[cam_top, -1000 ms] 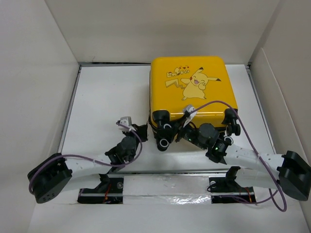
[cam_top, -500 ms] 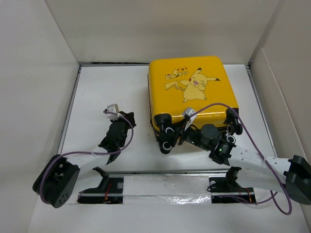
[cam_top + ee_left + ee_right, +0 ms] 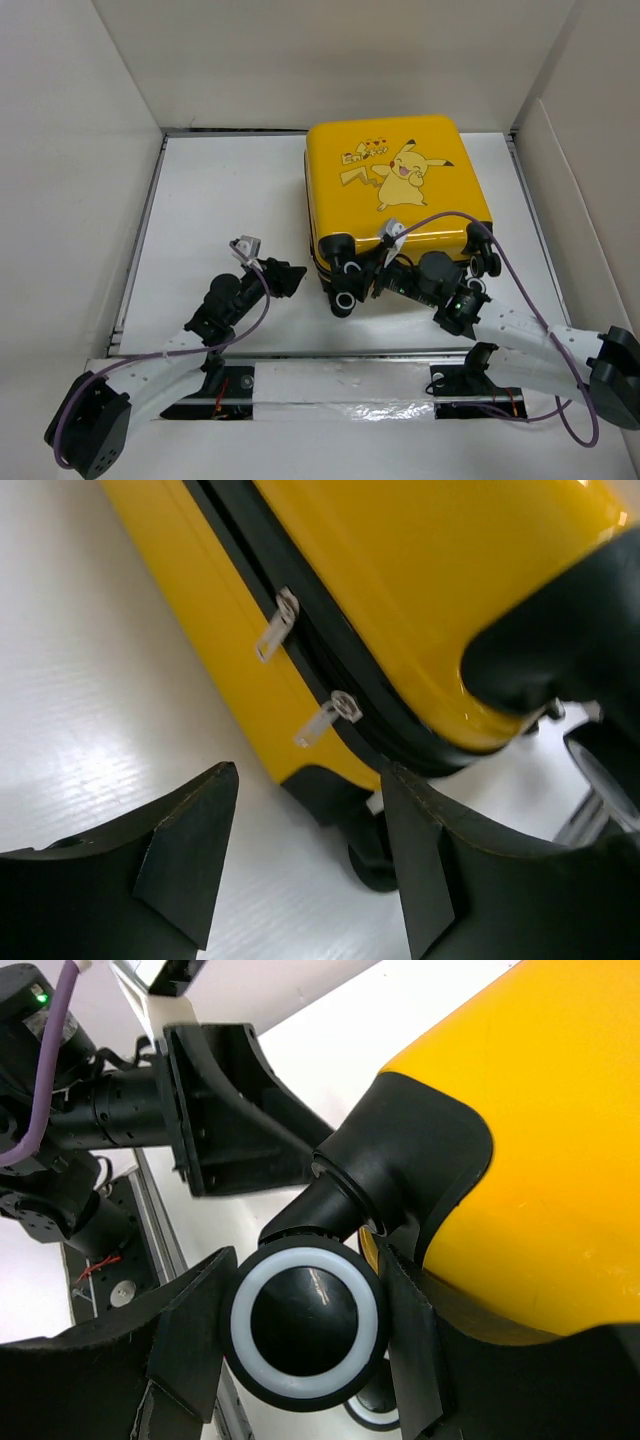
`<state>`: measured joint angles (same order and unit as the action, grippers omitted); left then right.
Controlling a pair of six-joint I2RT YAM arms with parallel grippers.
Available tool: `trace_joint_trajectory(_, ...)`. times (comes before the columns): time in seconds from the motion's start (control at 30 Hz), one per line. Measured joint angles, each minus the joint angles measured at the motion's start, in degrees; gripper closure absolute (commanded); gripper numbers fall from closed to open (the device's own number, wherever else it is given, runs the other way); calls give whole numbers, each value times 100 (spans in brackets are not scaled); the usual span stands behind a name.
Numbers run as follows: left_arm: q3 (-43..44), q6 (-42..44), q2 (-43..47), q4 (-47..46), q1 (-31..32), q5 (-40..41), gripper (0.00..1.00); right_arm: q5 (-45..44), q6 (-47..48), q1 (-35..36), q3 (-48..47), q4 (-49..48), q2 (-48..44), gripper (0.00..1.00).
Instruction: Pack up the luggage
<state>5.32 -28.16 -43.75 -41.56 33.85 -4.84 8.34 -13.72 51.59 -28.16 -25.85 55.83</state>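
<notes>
Swinging left gripper [image 3: 292, 273], spread wide and empty, back toward near-left corner of closed luggage [image 3: 395, 180] lying flat right of centre, and pinching wheel [image 3: 305, 1325] with right gripper [image 3: 308, 1260], risking skewing it if wheel swivels.

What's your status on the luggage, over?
Left gripper open, facing the zipper pulls. Right gripper straddling a corner wheel, clamp unconfirmed. Luggage closed, lying flat. No obstruction seen.
</notes>
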Motion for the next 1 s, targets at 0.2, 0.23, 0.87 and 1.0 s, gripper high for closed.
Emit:
trace_joint_trajectory(0.2,433,529,-761,258,177,-297,48,162,28,-114,0,203,-160,83)
trace_joint_trajectory(0.23,522,595,-890,264,177,-313,48,179,44,-140,0,299,-240,83)
trace_joint_trajectory(0.87,1333,1298,-2197,15,411,-1421,49,675,304,-1381,278,2804,-2734,85)
trace_joint_trajectory(1.0,1679,1405,-2507,-87,660,-1423,50,791,306,-1453,278,2822,-2723,85)
